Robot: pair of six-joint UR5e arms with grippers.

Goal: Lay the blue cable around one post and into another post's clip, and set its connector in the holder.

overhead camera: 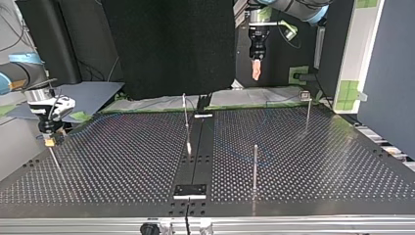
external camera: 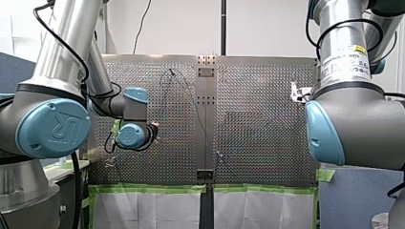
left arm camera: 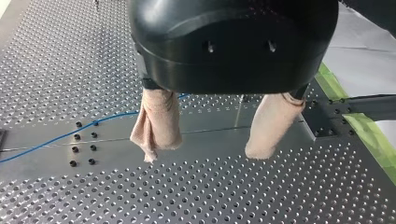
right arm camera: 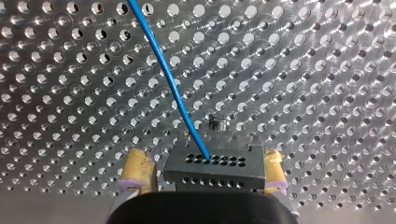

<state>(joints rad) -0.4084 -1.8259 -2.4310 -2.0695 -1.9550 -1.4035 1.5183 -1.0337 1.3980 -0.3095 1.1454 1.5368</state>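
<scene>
Pinched between the yellow pads [right arm camera: 136,170] of my right tool [right arm camera: 205,169], a dark rectangular multi-hole connector [right arm camera: 219,161] sits with its long axis across the grip, low over the perforated metal surface [right arm camera: 303,70] near its edge at the top view's left. From the connector's face the thin blue cable [right arm camera: 168,79] runs straight ahead, away from the tool and inward toward the slim upright metal posts [overhead camera: 255,166], so I judge the routing falls to this arm. My left tool [left arm camera: 205,149], beige pads [left arm camera: 159,123] spread and empty, hangs raised near the surface's edge on the arms' side, well apart from the connector.
</scene>
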